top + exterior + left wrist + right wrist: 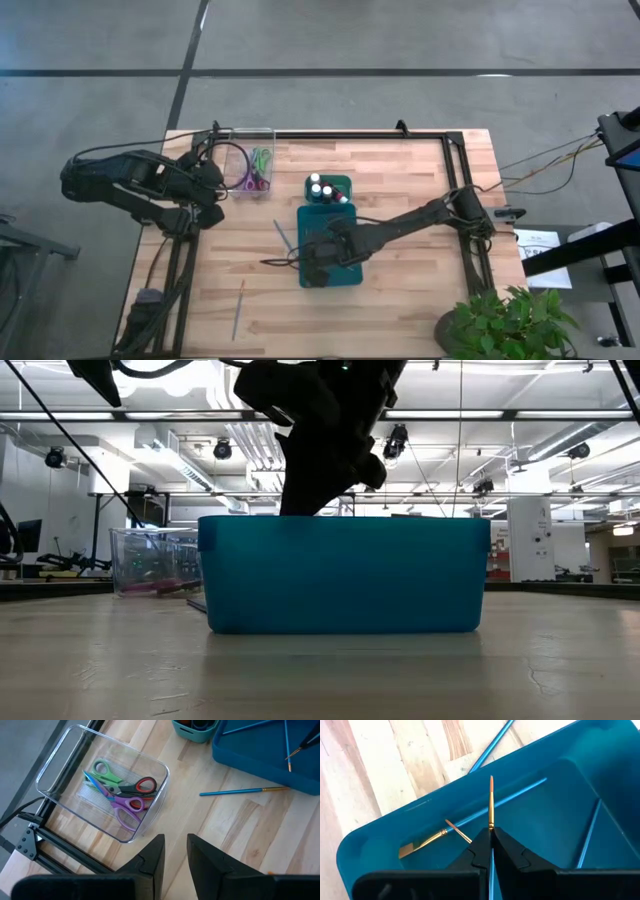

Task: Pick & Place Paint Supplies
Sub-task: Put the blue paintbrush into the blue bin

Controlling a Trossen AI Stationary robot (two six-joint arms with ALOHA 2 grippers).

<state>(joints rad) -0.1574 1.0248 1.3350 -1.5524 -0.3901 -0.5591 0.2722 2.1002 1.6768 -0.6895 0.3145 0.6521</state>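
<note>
My right gripper (491, 837) is inside the teal tray (352, 272), shut on a thin brush (491, 802) with a blue handle. Several more blue brushes (506, 799) lie on the tray's floor. One brush (283, 236) rests flat on the table left of the tray, and another (240, 306) lies nearer the near edge. Paint bottles (326, 189) stand in a small teal cup behind the tray. My left gripper (175, 854) hovers open above the table, near the clear box (60, 765) that holds the green, purple and red scissors (122, 795). My right gripper pinches the brush between its two fingers just behind the gold ferrule (491, 822). The brush runs along the fingers, and its bristle tip (491, 781) sticks out past them. It is lifted clear above the tray's floor. The fingers slant down into the tray from above.
The clear box (250, 168) sits at the table's far left, beside the left arm. A black frame rail (360, 136) runs along the table's far edge and sides. A potted plant (505, 322) stands at the near right corner. In the low view the tray's wall (340, 575) hides what lies in it.
</note>
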